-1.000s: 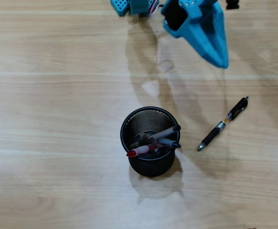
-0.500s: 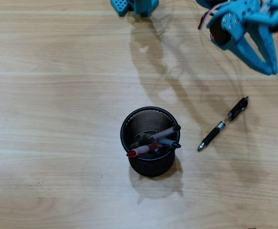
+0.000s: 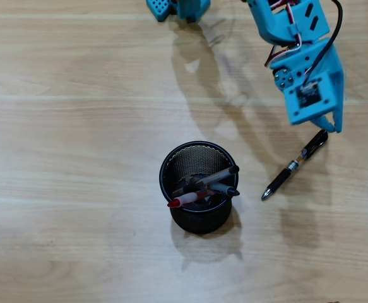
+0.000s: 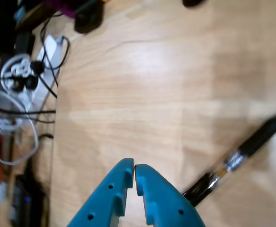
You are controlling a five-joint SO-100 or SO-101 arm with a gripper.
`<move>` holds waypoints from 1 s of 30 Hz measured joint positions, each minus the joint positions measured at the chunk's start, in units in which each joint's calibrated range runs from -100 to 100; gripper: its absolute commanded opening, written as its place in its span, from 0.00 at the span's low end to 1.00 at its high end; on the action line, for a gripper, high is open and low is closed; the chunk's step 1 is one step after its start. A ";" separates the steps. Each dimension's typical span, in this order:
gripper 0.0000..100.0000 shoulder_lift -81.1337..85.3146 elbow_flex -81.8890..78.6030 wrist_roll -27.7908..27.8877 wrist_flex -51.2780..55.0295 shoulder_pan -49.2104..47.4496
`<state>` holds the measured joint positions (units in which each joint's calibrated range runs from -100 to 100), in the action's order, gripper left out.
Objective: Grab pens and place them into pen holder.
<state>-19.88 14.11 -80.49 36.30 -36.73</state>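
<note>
A black pen with a gold band [image 3: 295, 164] lies slanted on the wooden table, right of the pen holder [image 3: 165, 165], a black mesh cup. Three pens stand slanted inside the cup: a red one [image 3: 182, 201] and two clear-barrelled ones [image 3: 220, 175]. My blue gripper [image 3: 334, 125] hangs over the upper right end of the loose pen, pointing down. In the wrist view the gripper [image 4: 134, 163] is shut with nothing between its tips, and the pen [image 4: 244, 149] lies blurred just right of the fingers, partly hidden behind the right one.
The arm's blue base [image 3: 177, 7] sits at the table's top edge. In the wrist view a white power strip with tangled cables [image 4: 19, 80] lies past the table's left edge, and a black object [image 4: 88, 16] rests near the far corner.
The gripper has swung from the top middle to the right and come down over the loose pen's upper end. Pens and cup have not moved.
</note>
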 measured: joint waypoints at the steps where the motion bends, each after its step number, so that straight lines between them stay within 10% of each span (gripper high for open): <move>1: 0.02 -0.25 0.00 -1.77 1.21 0.00; 12: 0.02 -1.87 8.87 -3.64 32.46 -0.10; 30: 0.13 -20.90 27.77 -3.49 34.96 -0.10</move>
<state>-40.78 41.88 -83.98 71.26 -36.83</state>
